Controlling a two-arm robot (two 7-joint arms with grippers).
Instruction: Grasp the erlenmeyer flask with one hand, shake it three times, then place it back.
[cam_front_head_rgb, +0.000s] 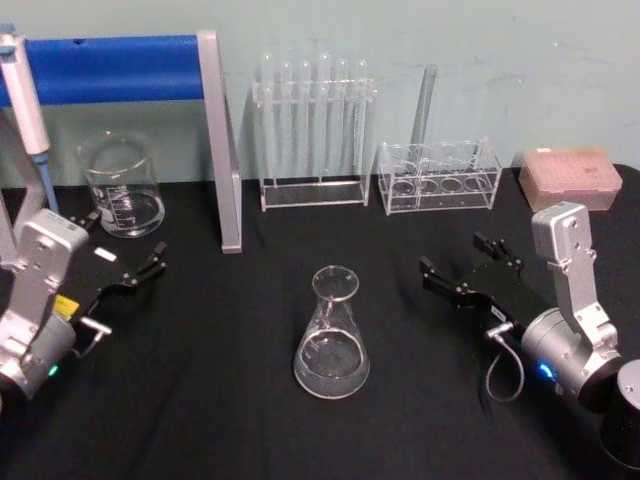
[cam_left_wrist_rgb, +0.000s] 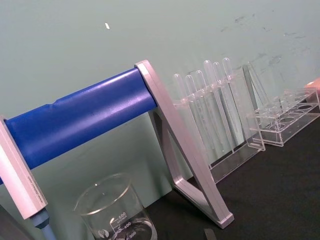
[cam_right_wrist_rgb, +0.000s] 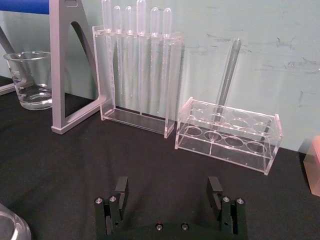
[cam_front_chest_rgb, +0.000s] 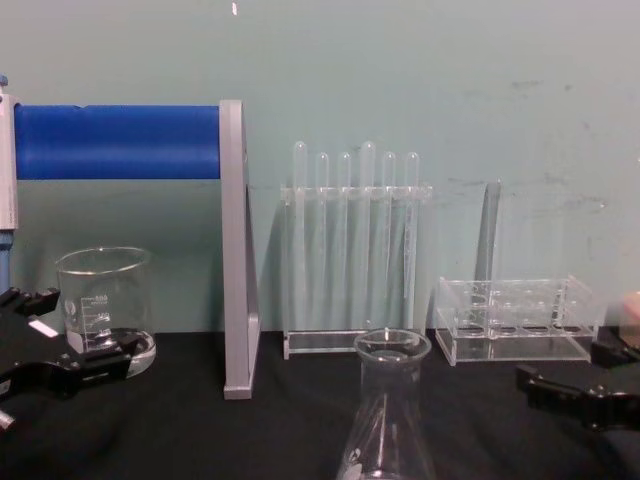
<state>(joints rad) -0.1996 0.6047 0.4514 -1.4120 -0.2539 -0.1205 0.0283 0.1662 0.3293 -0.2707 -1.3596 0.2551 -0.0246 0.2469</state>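
The erlenmeyer flask (cam_front_head_rgb: 332, 335) stands upright on the black table, in the middle near the front; it is clear glass and holds some clear liquid. The chest view shows its neck and rim (cam_front_chest_rgb: 390, 420) low in the centre, and the right wrist view catches an edge of its base (cam_right_wrist_rgb: 10, 226). My left gripper (cam_front_head_rgb: 128, 242) rests open at the left, well clear of the flask, and appears in the chest view (cam_front_chest_rgb: 85, 325) in front of a beaker. At the right my right gripper (cam_front_head_rgb: 452, 253) is open, pointing toward the back racks, with nothing between its fingers (cam_right_wrist_rgb: 168, 186).
A glass beaker (cam_front_head_rgb: 122, 185) stands at the back left. A grey stand with a blue bar (cam_front_head_rgb: 220, 140) holds a pipette (cam_front_head_rgb: 25, 100). Behind the flask are a clear rack of upside-down test tubes, a clear tube rack (cam_front_head_rgb: 440, 178) with one tube, and a pink box (cam_front_head_rgb: 570, 178).
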